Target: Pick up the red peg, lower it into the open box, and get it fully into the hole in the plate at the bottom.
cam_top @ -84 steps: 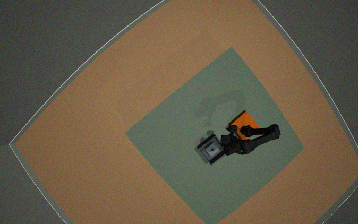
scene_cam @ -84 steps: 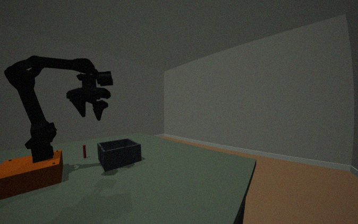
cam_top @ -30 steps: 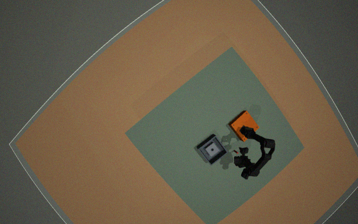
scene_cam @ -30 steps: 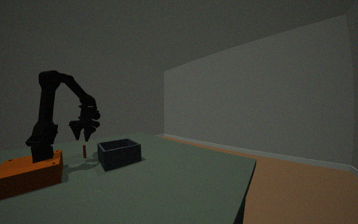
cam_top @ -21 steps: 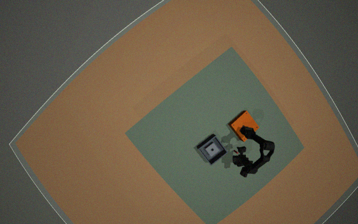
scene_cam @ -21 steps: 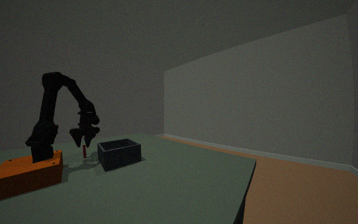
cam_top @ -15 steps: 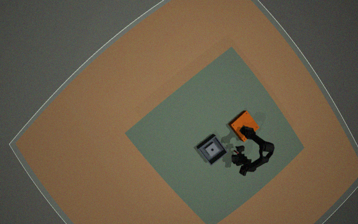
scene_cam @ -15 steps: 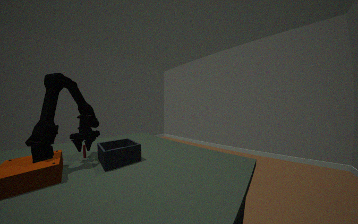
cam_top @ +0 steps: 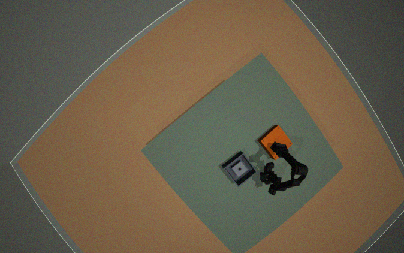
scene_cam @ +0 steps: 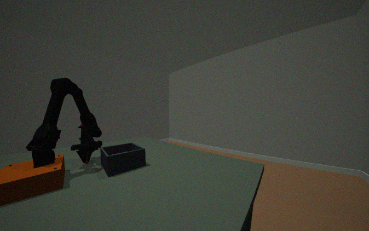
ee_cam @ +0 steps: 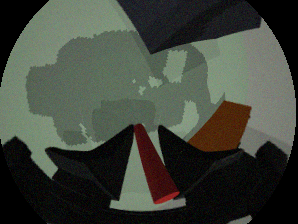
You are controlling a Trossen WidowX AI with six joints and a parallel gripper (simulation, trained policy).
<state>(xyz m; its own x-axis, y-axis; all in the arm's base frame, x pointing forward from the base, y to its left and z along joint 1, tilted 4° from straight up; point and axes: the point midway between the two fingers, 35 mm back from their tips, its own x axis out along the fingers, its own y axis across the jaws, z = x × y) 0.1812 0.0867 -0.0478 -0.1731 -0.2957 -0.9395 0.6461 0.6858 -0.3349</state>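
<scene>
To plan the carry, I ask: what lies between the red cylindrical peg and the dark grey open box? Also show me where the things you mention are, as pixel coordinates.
A shadow (cam_top: 258, 157) (scene_cam: 82, 174) (ee_cam: 75, 95) lies on the green table top (cam_top: 195, 135) (scene_cam: 178, 191) (ee_cam: 95, 22) between the red peg (scene_cam: 87, 159) (ee_cam: 153, 165) and the box (cam_top: 231, 177) (scene_cam: 127, 162) (ee_cam: 195, 25), in the wrist view.

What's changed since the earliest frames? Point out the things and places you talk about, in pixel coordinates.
Gripper (cam_top: 265, 171) (scene_cam: 86, 162) (ee_cam: 146, 128) came down from high up near the box to the red peg (scene_cam: 87, 158) (ee_cam: 156, 167), its fingers drawing closer together on either side; can't tell if it's gripped yet. Unmoved: open box (cam_top: 249, 163) (scene_cam: 127, 161) (ee_cam: 200, 25), orange base block (cam_top: 278, 135) (scene_cam: 33, 186) (ee_cam: 222, 127). Peg seems unmoved.
</scene>
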